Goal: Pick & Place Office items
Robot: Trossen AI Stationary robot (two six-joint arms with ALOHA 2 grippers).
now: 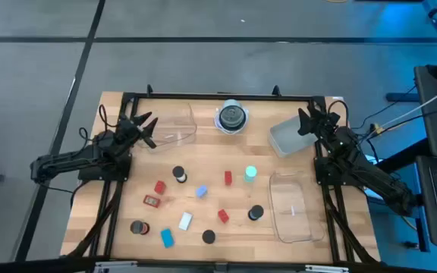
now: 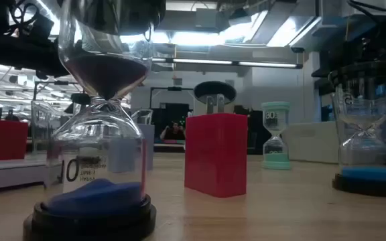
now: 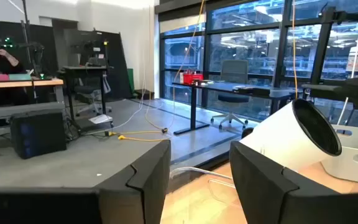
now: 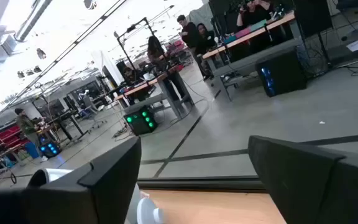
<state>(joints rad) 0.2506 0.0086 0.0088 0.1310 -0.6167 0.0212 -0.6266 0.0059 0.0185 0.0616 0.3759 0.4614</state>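
Office items (image 1: pixel 203 191) lie scattered on my surface (image 1: pixel 332 235), light, rigid, graspable across flat sides; left hand (image 1: pixel 144 127) and right hand (image 1: pixel 307 121) hover apart, empty

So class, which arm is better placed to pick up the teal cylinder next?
Probably the right: the right gripper sits nearer the teal cylinder, which stands right of centre. The left gripper hovers farther off.
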